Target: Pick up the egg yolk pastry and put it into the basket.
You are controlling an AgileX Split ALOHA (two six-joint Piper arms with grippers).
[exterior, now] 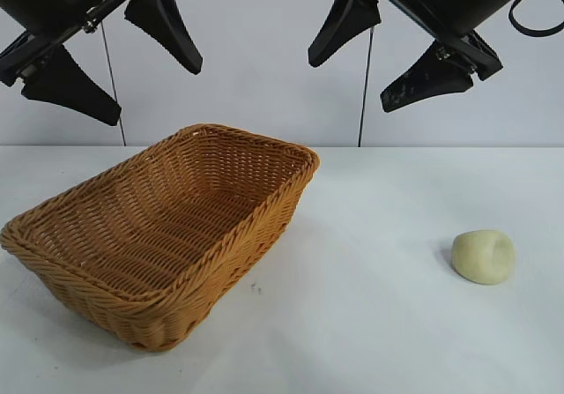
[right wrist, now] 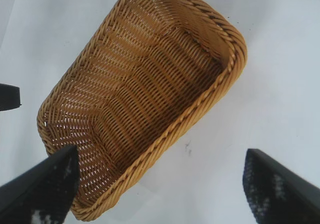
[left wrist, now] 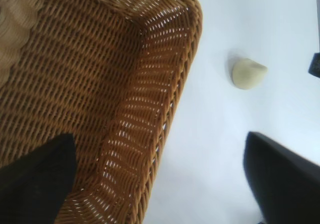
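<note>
White worktop [exterior: 370, 323], plain wall behind. Left gripper [exterior: 113, 55] hangs spread above the basket [exterior: 167, 235]; right gripper [exterior: 379, 55] hangs spread, egg yolk pastry [exterior: 483, 256] below it and off to its outer side, well apart from the basket. Right wrist view misses the pastry; left wrist view shows it past the rim, bare worktop between.

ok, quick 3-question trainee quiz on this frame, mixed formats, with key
1. True or false: the egg yolk pastry lies inside the basket.
2. Which gripper hangs nearer above the pastry? A) left gripper B) right gripper
3. Fill in: both grippers' fingers are ____.

Key:
1. False; it sits on the table, apart from the basket.
2. B
3. open
</note>
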